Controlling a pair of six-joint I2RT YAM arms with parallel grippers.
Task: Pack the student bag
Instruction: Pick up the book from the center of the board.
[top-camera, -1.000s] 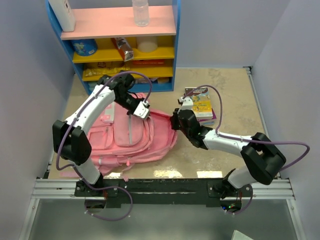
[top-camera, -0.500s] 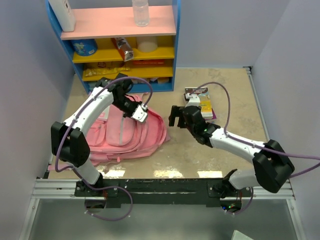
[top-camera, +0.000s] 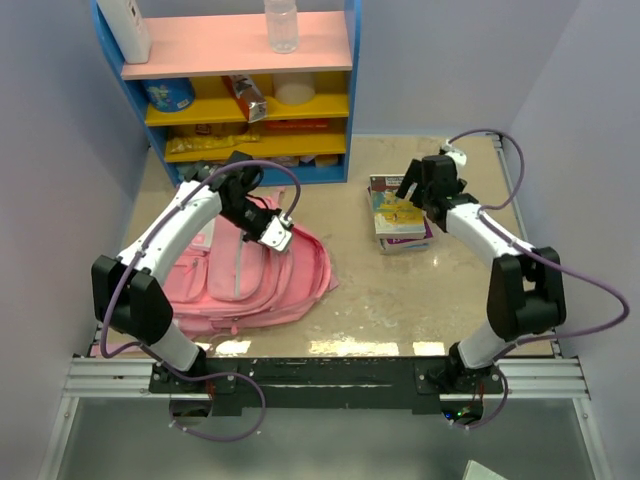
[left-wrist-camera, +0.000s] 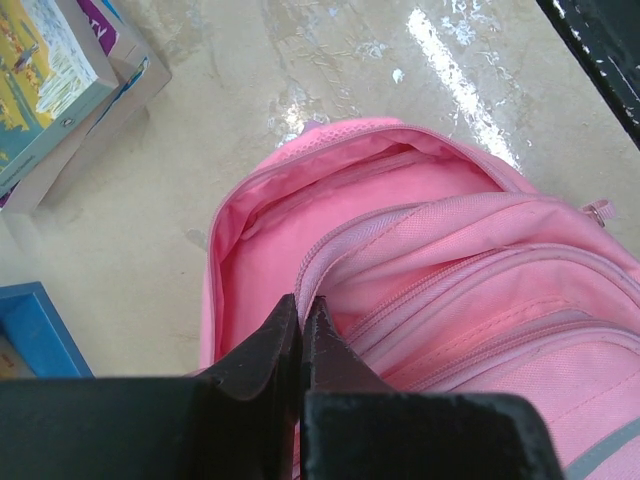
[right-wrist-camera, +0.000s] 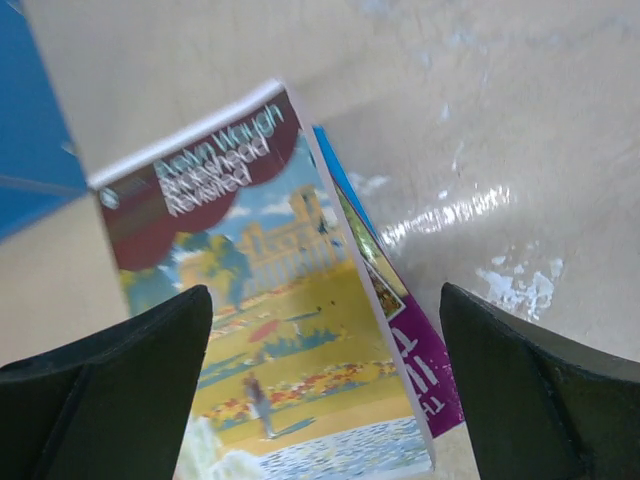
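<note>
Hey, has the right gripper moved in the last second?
Yes. The right gripper swung right and toward the back, away from the backpack, and now hangs open over the stack of books.

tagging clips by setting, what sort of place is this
Likely a staged study corner in a robot test cell: a colourful shelf, a pink student bag, stacked books.

Overhead view far; wrist views close: left student bag (left-wrist-camera: 450, 260), right books (right-wrist-camera: 270, 330).
</note>
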